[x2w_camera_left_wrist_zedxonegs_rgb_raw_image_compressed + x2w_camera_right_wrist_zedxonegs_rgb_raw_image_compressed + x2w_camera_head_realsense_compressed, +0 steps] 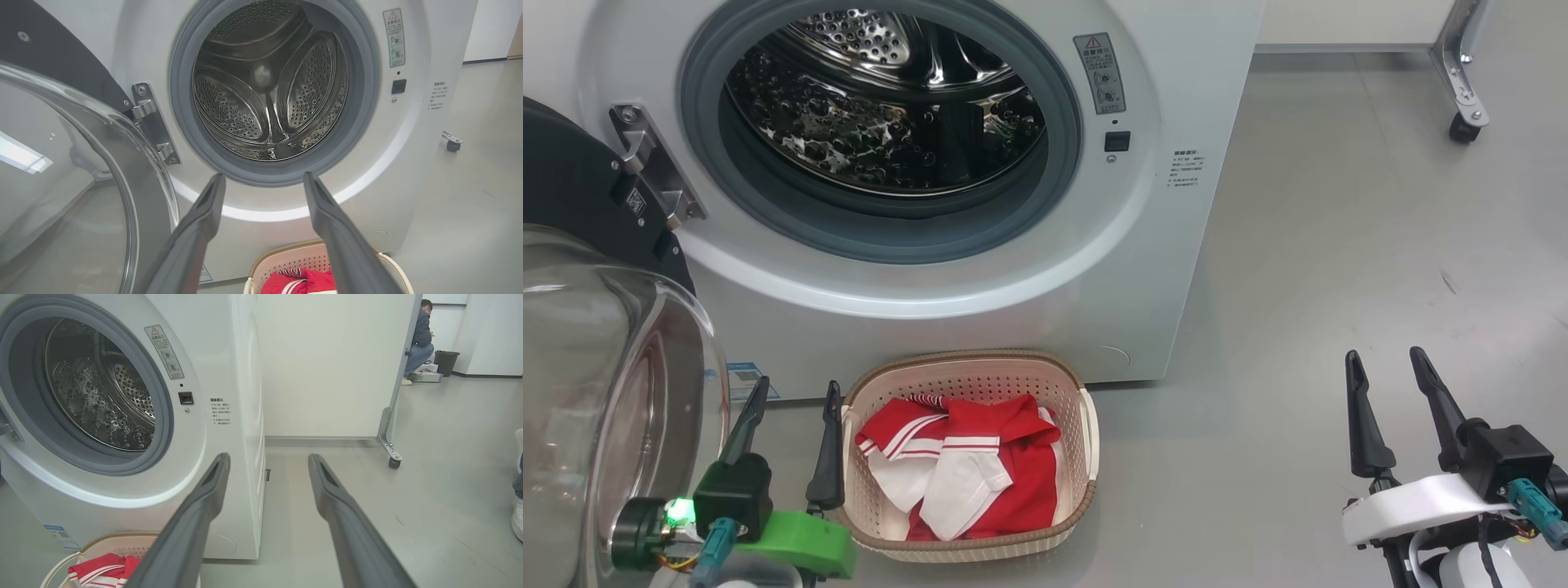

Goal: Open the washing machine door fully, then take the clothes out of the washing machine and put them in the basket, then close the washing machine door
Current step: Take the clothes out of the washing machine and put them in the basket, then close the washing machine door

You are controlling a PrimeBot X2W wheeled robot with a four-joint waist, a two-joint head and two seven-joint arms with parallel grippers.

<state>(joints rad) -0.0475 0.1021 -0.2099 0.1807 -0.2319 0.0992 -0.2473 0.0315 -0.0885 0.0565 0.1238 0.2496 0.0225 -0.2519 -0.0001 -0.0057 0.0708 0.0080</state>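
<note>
The clothes [964,465] are lying in the basket [980,357] before the washer [1160,269], its drum [882,106] looking empty, so closing is seemingly falling due: the left gripper [798,384], gaping empty like the right gripper [1385,355], is sitting beside the wide-open door [572,180] to push it, and the warning sticker [1099,73] is showing print too small to read.

The left gripper [263,174] holds its two fingers wide apart before the washing machine [408,143]. The washing machine door [61,183] stands open at the left. Below, the basket [286,261] holds the red clothes [286,283].
</note>
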